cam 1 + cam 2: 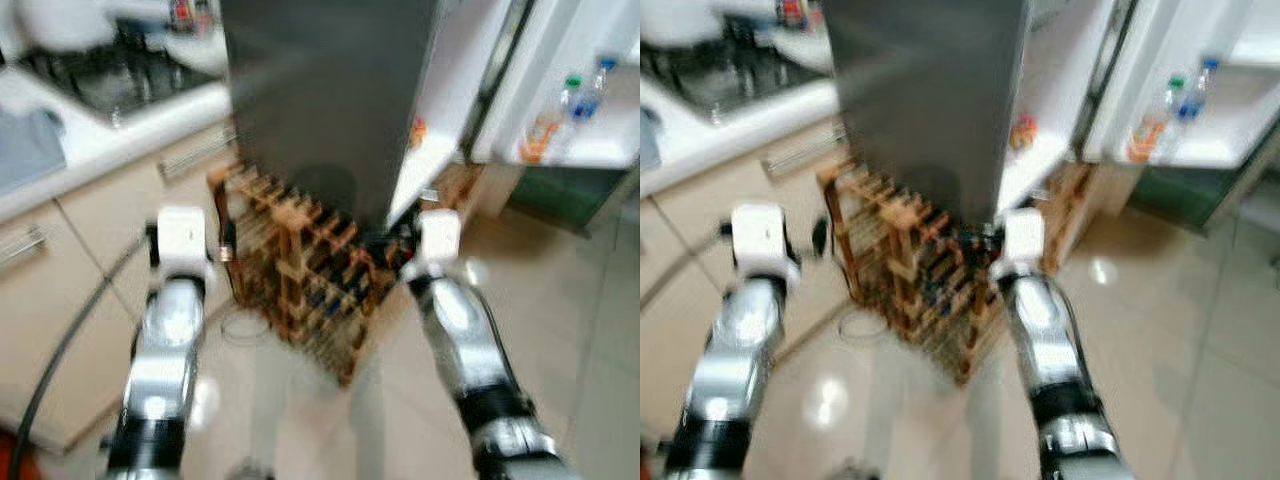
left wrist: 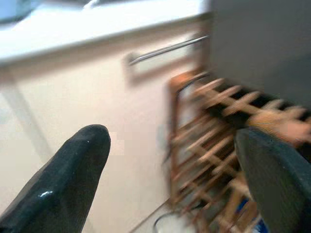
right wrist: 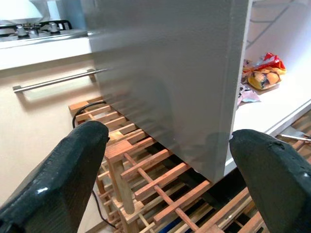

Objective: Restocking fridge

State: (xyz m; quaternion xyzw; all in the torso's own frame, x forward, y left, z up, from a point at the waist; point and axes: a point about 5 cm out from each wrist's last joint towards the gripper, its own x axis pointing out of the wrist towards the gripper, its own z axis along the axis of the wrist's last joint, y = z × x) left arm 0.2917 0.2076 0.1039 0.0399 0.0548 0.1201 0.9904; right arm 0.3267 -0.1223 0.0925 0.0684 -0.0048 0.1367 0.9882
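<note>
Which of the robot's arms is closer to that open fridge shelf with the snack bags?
Right. The right gripper faces the fridge shelf; the left gripper is by the wooden rack, nearer the cabinets.

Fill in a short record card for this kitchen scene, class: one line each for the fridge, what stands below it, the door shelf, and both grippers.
fridge: grey side panel, door open
inside shelf: snack packet
below: wooden rack on the floor
door shelf: bottles
left gripper: open, holding nothing, near the cabinet handle
right gripper: open, holding nothing, facing the fridge

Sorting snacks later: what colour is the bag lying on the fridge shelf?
Red and orange-yellow; the snack bag shows best in the right wrist view.
</note>
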